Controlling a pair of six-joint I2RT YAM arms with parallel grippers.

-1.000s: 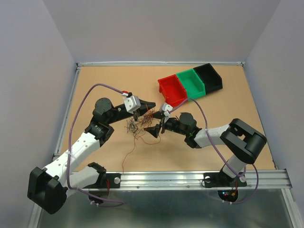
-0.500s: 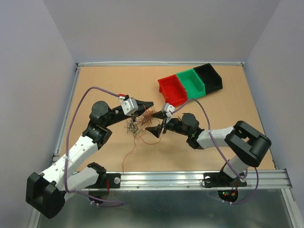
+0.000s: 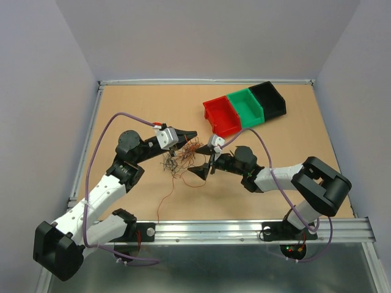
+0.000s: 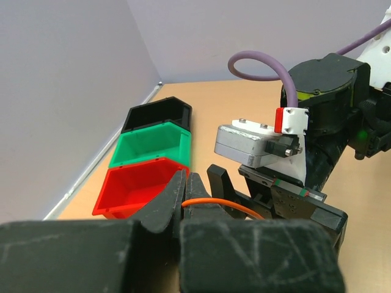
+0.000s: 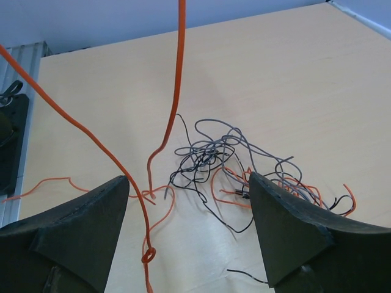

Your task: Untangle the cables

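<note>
Mid-table (image 3: 140, 104), between both grippers: cables (image 3: 179, 162) in a loose tangle of black, grey and orange, lying on the wood. From its near side, one orange strand (image 3: 162, 207) trailing toward the near edge.

Left gripper (image 3: 194, 133): clenched, tips together, pinching an orange cable (image 4: 221, 205), looped out from between the tips in the left wrist view. Poised over the far side of the tangle, pointing toward the red bin (image 3: 220, 117).

Right gripper (image 3: 206, 163): spread wide, grasping nothing, just right of the tangle, tips facing it. From the right wrist: tangle on the table ahead, framed between the two fingers (image 5: 79, 226); two rising strands (image 5: 177, 73), orange, lifting off the table and out of the frame, one past the top, the other past the left edge, one with a small loop low down. Whether either of these is the pinched cable: cannot tell.

Far right of the table: red, green bin (image 3: 246, 105) and black bin (image 3: 269, 97) in a row, touching side by side, red one nearest the grippers, all apart from the tangle.
</note>
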